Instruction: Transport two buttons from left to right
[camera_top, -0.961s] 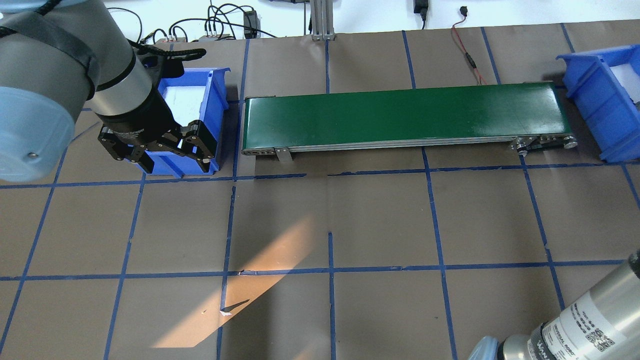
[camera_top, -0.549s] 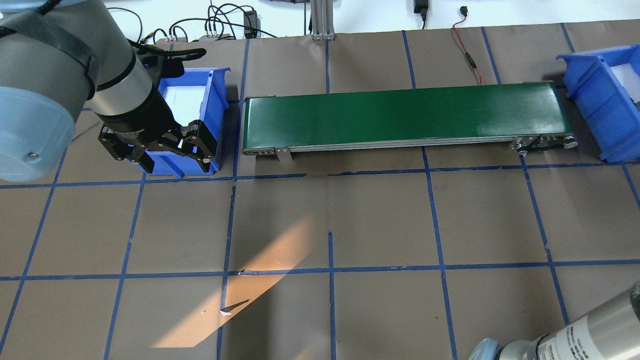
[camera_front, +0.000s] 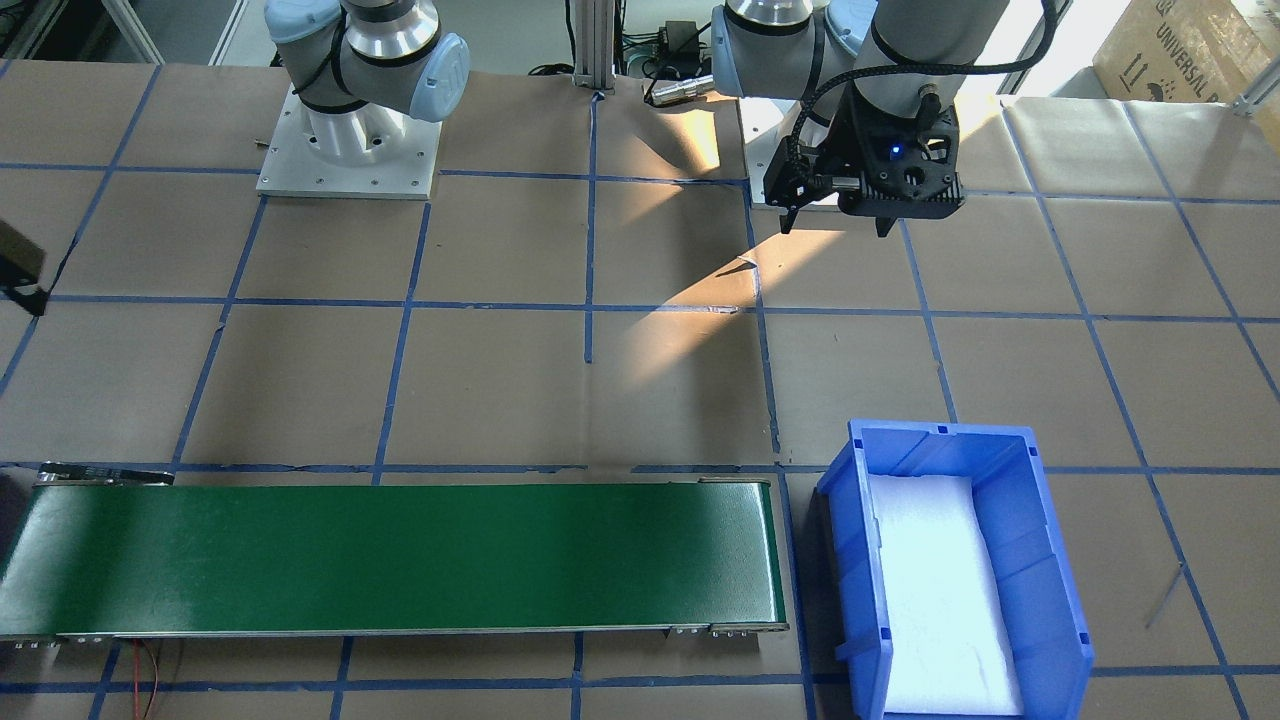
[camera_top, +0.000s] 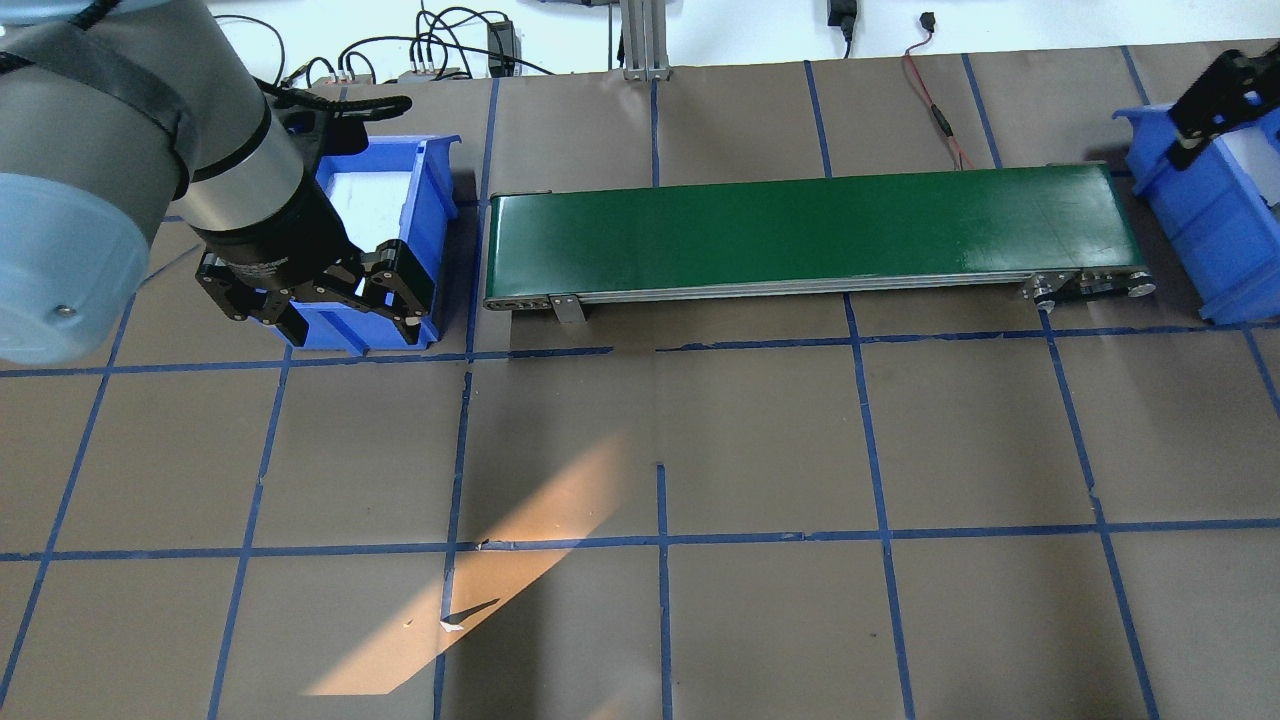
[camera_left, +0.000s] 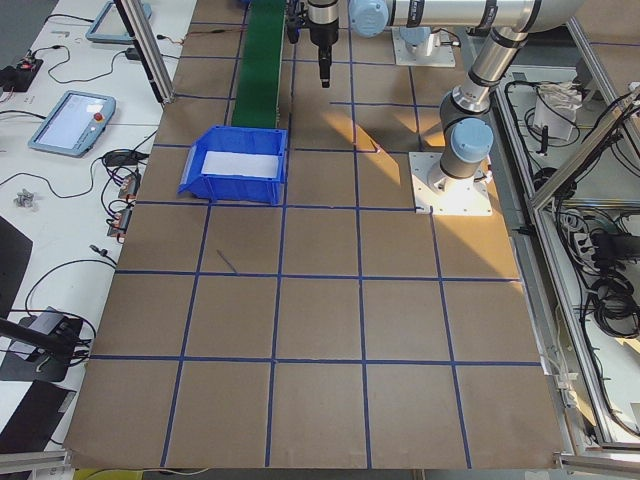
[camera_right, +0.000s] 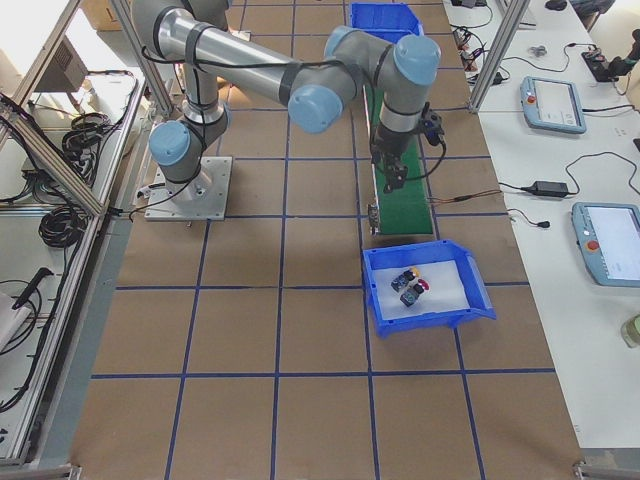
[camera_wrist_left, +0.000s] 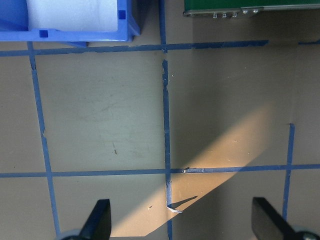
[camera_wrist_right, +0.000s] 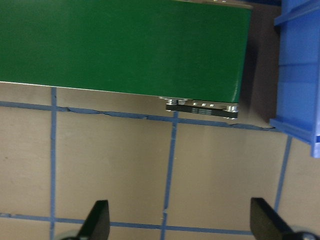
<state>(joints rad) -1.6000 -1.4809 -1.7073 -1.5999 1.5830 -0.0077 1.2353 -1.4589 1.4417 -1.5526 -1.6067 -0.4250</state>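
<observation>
Jaws on both sides gape wide and empty: your left gripper (camera_wrist_left: 182, 222) hangs over the table (camera_top: 760, 440), your right gripper (camera_wrist_right: 181, 222) above the table beside the green belt (camera_right: 405, 215) at its end. Just past that end, well clear of both, the blue bin (camera_right: 425, 320) holds the buttons (camera_right: 409, 284), seemingly lying sideways, caps away from the robot.

buttons (camera_right: 411, 289) in right bin (camera_right: 430, 322), conveyor (camera_top: 800, 230) beside it

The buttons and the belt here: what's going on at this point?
Both buttons lie in the right bin; the left bin and the belt hold none. The left gripper hangs open near the left bin, the right gripper open near the belt's end by the right bin. Neither holds anything.
</observation>
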